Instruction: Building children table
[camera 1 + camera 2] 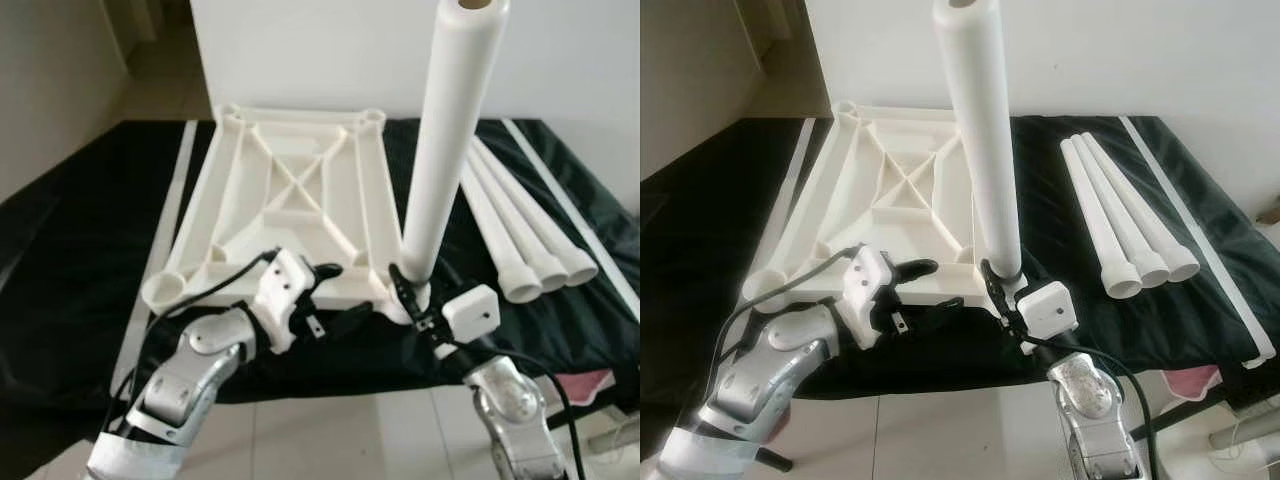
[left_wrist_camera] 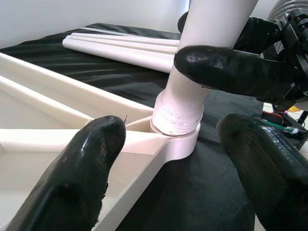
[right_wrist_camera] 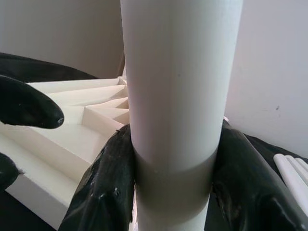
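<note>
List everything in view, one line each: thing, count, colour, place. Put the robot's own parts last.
Tabletop: one, white, upside down on the black sheet, ribs showing.
Standing leg: one, white, upright in the tabletop's near right corner socket.
Spare legs: three, white, lying side by side on the sheet, right of the tabletop.
Black sheet: one, black, under all the parts.
Wall: white, behind the sheet.
Floor: pale tiles, near edge.
Left gripper: one, black fingers, open, at the tabletop's near edge.
Right gripper: one, black fingers, shut on the standing leg's base.
</note>
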Controlling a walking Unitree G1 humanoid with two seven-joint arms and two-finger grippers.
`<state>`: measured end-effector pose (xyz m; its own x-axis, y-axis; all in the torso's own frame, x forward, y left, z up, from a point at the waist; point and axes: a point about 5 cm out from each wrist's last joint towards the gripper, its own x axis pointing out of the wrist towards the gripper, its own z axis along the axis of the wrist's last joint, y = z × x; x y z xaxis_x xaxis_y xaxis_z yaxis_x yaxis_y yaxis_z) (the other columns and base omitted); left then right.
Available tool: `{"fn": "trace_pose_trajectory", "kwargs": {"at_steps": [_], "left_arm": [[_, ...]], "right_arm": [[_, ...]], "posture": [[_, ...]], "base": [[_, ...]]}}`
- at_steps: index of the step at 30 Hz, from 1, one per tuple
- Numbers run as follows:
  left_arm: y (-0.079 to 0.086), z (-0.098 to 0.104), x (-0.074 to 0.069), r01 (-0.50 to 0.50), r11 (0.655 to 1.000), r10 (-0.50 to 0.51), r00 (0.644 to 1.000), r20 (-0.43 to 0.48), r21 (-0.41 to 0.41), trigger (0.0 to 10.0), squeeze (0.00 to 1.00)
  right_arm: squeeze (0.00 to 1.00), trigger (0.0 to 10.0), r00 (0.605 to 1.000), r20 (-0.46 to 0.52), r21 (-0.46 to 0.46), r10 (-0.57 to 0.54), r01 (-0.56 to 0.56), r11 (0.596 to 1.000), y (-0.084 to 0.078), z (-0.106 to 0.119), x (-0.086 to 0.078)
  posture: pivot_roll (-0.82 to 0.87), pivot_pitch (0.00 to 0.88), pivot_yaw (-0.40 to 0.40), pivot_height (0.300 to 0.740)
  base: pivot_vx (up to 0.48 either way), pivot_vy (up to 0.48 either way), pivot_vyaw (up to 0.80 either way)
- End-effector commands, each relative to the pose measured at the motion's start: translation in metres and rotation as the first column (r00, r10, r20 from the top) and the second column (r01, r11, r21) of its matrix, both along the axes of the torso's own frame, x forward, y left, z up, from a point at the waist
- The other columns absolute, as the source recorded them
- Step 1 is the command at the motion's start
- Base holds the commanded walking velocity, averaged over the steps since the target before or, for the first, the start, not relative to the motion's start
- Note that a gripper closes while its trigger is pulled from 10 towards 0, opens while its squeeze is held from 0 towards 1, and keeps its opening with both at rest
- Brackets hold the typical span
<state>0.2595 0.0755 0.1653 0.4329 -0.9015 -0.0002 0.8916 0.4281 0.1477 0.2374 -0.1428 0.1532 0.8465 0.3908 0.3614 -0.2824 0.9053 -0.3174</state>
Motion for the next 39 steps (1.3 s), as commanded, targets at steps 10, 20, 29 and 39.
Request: {"fn": "trace_pose_trajectory", "kwargs": {"at_steps": [10, 20, 29, 39], "left_arm": [[0.001, -0.001, 0.002, 0.0, 1.0, 0.0, 1.0, 0.001, 0.016, 10.0, 0.0], [0.001, -0.001, 0.002, -0.005, 1.0, 0.005, 1.0, 0.008, 0.018, 10.0, 0.0], [0.0, -0.001, 0.002, -0.001, 1.0, 0.0, 1.0, 0.011, 0.022, 10.0, 0.0], [0.0, -0.002, 0.001, 0.005, 1.0, -0.006, 1.0, 0.008, 0.024, 10.0, 0.0]], "right_arm": [[0.0, 10.0, 0.99, -0.104, 0.326, -0.096, 0.125, 0.937, -0.024, 0.002, 0.012], [0.0, 10.0, 0.984, -0.135, 0.447, -0.116, 0.165, 0.879, -0.035, 0.007, 0.017], [0.0, 10.0, 0.959, -0.272, 0.538, -0.075, 0.216, 0.815, -0.036, -0.003, 0.021], [0.0, 10.0, 0.895, -0.433, 0.387, -0.107, 0.292, 0.875, -0.036, -0.009, 0.033]], "posture": [[-0.04, 0.06, -0.011, 0.74], [-0.04, 0.053, -0.015, 0.74], [-0.05, 0.05, -0.011, 0.74], [-0.05, 0.05, -0.009, 0.74]], "base": [[0.0, 0.0, 0.0], [0.0, 0.0, 0.0], [0.0, 0.0, 0.0], [0.0, 0.0, 0.0]]}}
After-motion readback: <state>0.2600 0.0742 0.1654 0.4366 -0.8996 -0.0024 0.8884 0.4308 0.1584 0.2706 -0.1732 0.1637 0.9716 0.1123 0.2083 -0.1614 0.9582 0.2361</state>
